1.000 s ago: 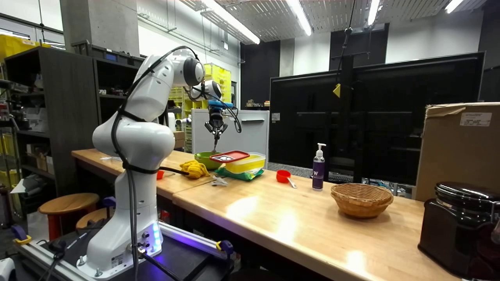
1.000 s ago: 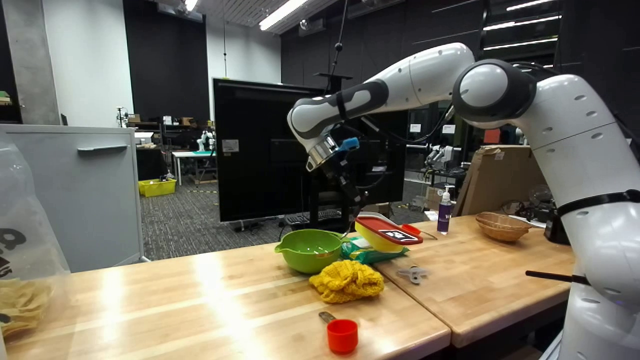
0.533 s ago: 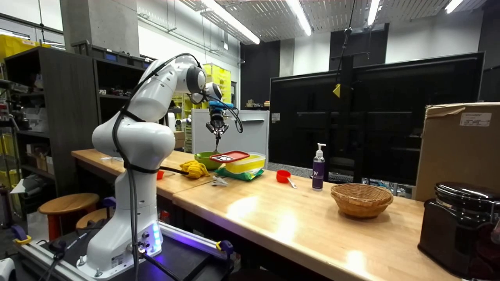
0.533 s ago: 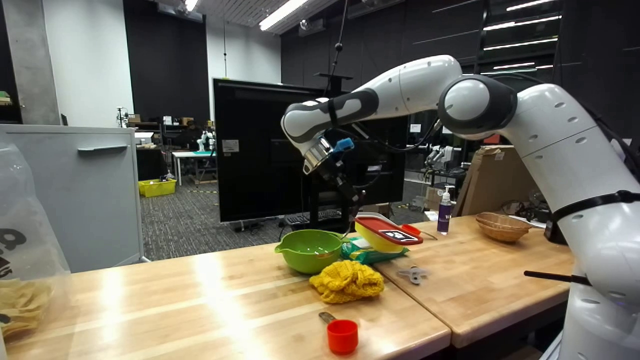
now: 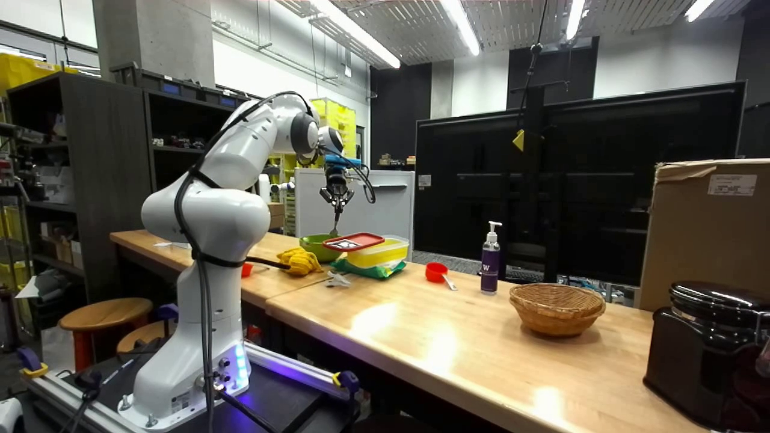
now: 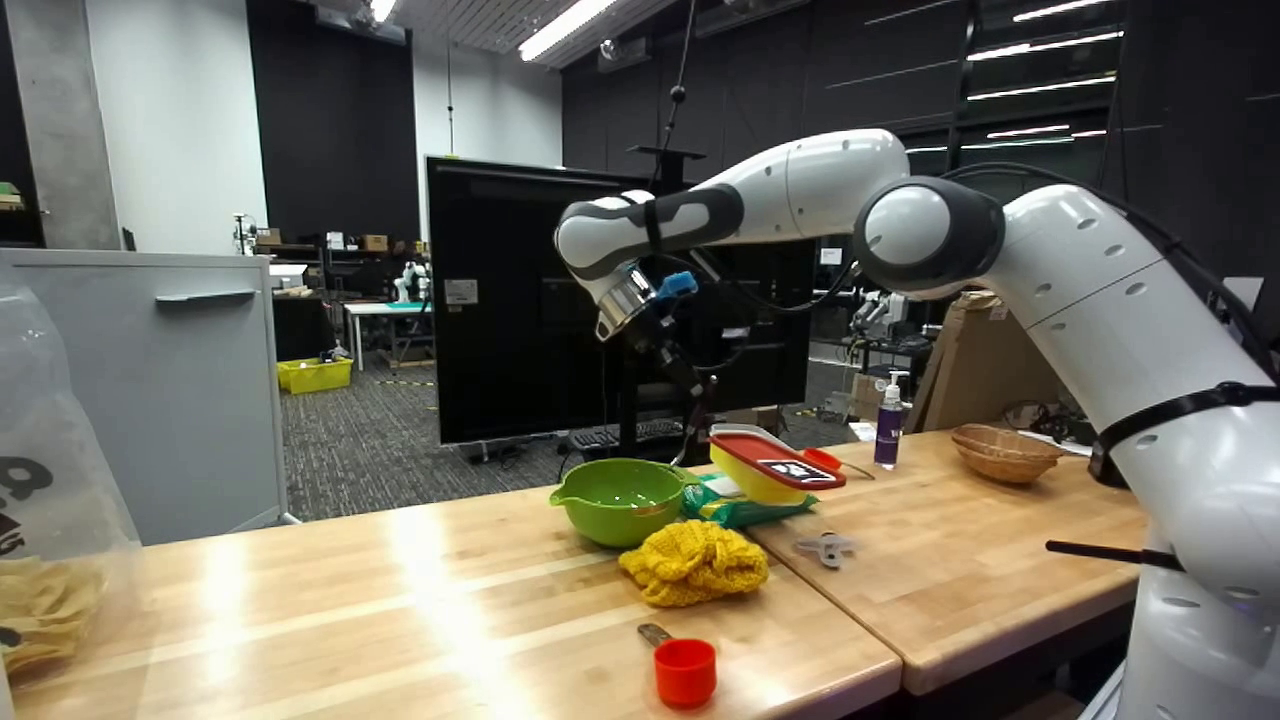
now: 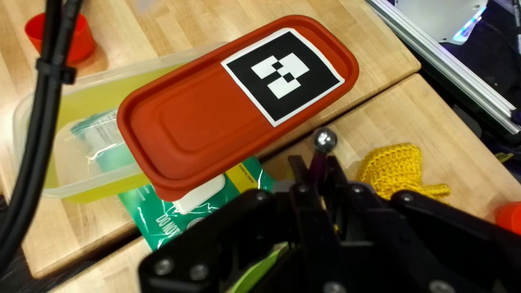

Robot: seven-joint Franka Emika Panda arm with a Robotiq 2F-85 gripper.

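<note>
My gripper (image 5: 338,203) is shut on a utensil with a dark purple handle (image 7: 318,167) and a silver ball end. In both exterior views the utensil (image 6: 692,428) hangs down, its thin metal end at the rim of a green bowl (image 6: 612,520); I cannot tell whether it is inside or behind. The gripper (image 6: 698,390) is above the bowl. Beside the bowl, a red lid (image 7: 191,122) with a black-and-white marker lies askew on a clear-rimmed yellow container (image 5: 379,255). A green packet (image 6: 735,510) lies under the container. A yellow knitted cloth (image 6: 695,565) lies in front of the bowl.
A red measuring cup (image 6: 685,672) stands near the table edge, another red cup (image 5: 436,272) beyond the container. A pump bottle (image 5: 489,264), a wicker basket (image 5: 557,308) and a black canister (image 5: 704,355) stand farther along. A clear bag (image 6: 55,500) is at one end.
The arm's elbow has lowered and the gripper has shifted slightly, right in an exterior view and left and a little up in another, with the utensil still held. Bowl, lid and cloth look unmoved.
</note>
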